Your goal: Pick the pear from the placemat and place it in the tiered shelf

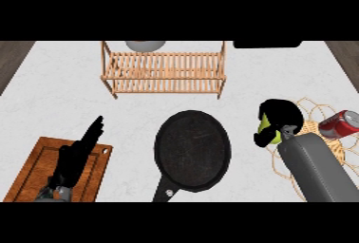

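Note:
A yellow-green pear (266, 129) shows under my right hand (279, 115), whose black fingers are curled round it at the left edge of the tan woven placemat (314, 107). Most of the pear is hidden by the hand. The wooden tiered shelf (163, 72) stands at the back centre of the white counter, well away from the hand. My left hand (79, 152) rests open at the lower left, fingers pointing up, over a wooden cutting board (35, 166).
A black frying pan (192, 151) lies in the middle, handle toward me. A red can (339, 124) stands upright on the placemat. A grey bowl (145, 45) sits behind the shelf, and a black object (267, 44) at the back right.

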You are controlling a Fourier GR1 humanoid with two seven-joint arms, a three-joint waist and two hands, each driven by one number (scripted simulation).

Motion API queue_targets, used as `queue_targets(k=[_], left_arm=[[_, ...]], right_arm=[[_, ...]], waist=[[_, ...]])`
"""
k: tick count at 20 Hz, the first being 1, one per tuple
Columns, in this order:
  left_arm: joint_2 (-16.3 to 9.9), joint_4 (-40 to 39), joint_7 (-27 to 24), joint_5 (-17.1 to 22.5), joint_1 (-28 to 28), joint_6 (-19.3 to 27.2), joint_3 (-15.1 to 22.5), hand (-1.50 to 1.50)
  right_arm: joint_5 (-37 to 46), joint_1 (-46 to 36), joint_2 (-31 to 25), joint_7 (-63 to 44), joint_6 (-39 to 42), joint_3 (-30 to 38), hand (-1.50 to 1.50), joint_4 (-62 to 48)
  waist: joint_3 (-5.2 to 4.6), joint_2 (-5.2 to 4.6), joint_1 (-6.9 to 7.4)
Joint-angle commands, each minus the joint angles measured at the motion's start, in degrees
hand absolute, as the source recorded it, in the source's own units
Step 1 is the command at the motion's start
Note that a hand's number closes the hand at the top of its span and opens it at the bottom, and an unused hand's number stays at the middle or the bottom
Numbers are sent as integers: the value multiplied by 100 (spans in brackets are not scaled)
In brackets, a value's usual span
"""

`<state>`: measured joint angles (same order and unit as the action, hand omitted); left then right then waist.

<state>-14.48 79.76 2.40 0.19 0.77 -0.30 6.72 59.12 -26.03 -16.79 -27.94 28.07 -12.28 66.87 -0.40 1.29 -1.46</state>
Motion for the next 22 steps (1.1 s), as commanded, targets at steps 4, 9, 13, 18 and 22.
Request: queue_targets(k=[4,9,13,18,22], left_arm=[[31,11,-2,18,120,16,-19,0],[30,-166,-129,0,126,-30,-45,0],[95,-163,71,23,-86,-74,-5,0],[102,-151,-128,-156,37,-47,82,0],[46,-233,8,-99,-322,-118,-68,0]], right_arm=[[19,443,1636,-2183,-1229,-364,150,1880],[583,305,1666,-3871,-867,-1398,150,3574],[957,-223,1672,-4527,-851,-1603,150,4504],[989,-1155,1674,-4911,-997,-1273,150,4833],[833,-2270,1675,-4895,-851,-709,150,4039]], waist=[[29,28,-78],[22,0,-41],[29,-46,53],[31,-96,170],[29,-124,205]])
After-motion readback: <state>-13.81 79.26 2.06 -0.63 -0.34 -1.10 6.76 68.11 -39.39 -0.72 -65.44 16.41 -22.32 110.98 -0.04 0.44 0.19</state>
